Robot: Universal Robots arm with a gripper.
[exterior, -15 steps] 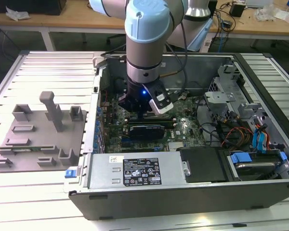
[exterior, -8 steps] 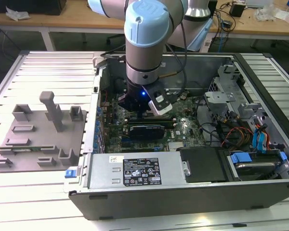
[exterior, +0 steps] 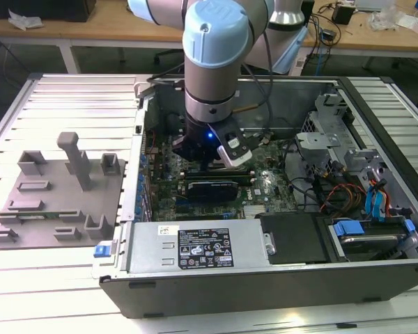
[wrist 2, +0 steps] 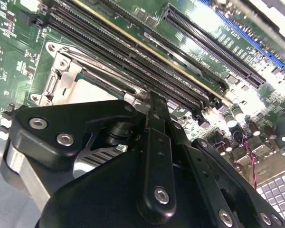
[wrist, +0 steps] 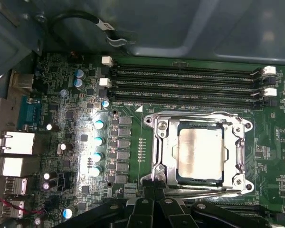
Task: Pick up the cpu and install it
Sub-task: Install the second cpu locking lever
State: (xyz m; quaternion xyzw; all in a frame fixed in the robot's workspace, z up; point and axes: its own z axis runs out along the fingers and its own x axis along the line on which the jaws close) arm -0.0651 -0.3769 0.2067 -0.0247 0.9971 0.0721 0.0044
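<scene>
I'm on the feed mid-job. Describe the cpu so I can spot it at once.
Find the green board inside the open computer case. Below the long black memory slots in the first wrist view sits a metal frame. The cpu lies inside it: the one flat, silvery square plate.

A robotics lab or electronics workshop: an open computer case [exterior: 279, 278] lies on a slatted metal workbench [exterior: 76, 97] beneath a pale blue and silver robot arm [exterior: 212, 62], its green motherboard [wrist: 71, 118] exposed. A grey moulded fixture [exterior: 56, 198] for holding parts sits beside the case, while wooden tables [exterior: 104, 31] strewn with cables [exterior: 327, 28] and small gear line the background
</scene>
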